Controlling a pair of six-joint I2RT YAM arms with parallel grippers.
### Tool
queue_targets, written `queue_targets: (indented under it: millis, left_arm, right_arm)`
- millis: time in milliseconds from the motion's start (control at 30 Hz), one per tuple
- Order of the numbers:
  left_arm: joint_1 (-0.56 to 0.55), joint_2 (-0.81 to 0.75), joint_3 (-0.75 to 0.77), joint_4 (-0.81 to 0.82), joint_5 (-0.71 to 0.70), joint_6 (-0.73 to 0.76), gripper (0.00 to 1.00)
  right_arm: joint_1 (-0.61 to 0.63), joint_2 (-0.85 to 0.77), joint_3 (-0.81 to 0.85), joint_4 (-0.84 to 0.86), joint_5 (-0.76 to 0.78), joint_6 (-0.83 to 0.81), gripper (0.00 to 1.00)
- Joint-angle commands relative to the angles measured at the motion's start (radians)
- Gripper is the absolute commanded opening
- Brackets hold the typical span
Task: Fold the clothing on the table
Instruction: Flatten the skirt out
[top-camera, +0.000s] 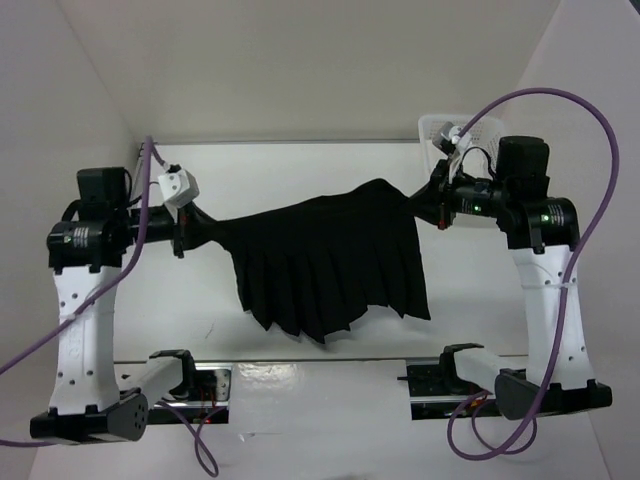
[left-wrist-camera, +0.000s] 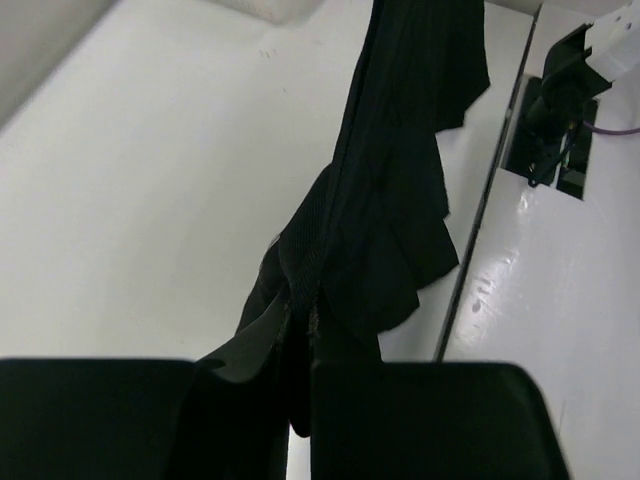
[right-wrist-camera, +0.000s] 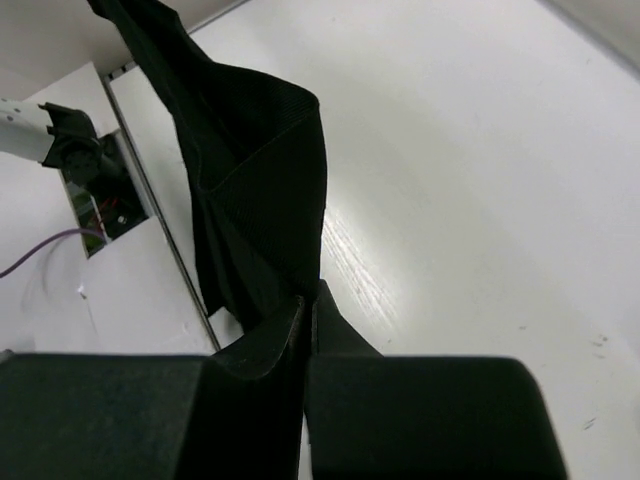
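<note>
Clothing here means a black pleated skirt, strung in the air between your two arms above the table. One upper corner sits in each grip and the hem hangs in loose scallops toward the near side. Treat it as light and very soft: it sags between the grips, the pleats bunch wherever they are pulled, and it will not keep a shape by itself. It looks neither fragile nor notably slick, but thin layers could creep out of a narrow pinch. Take hold on the thicker band along the top edge, near its ends, not on the flared hem.

Your left gripper is clenched on a gathered corner of the clothing. The left wrist view shows what the overhead cannot: fabric rising from between the fingers in a narrow twisted rope. It then opens into hanging folds beside the grey rail.

The overhead view alone gives you the whole spread, the uneven hem, and both grips at once.

Your right gripper is likewise clamped on the opposite corner, just in front of the white basket. Only the right wrist view shows the band doubled over above the fingers. No view settles whether the hem touches the tabletop.
</note>
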Motion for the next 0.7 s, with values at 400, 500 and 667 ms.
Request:
queue_targets:
  millis: [400, 500, 667]
  left_arm:
    - [-0.025, 0.581, 0.077, 0.297, -0.215, -0.078, 0.05]
    - [-0.025, 0.717, 0.225, 0.322, -0.238, -0.118, 0.04]
    - [-0.036, 0.953, 0.451, 0.322, -0.290, -0.171, 0.04]
  right_arm:
    - [-0.005, 0.328, -0.076, 0.383, 0.456, 0.047, 0.00]
    - [0.004, 0.422, -0.044, 0.445, 0.510, 0.047, 0.00]
    - [0.032, 0.566, 0.028, 0.491, 0.596, 0.047, 0.00]
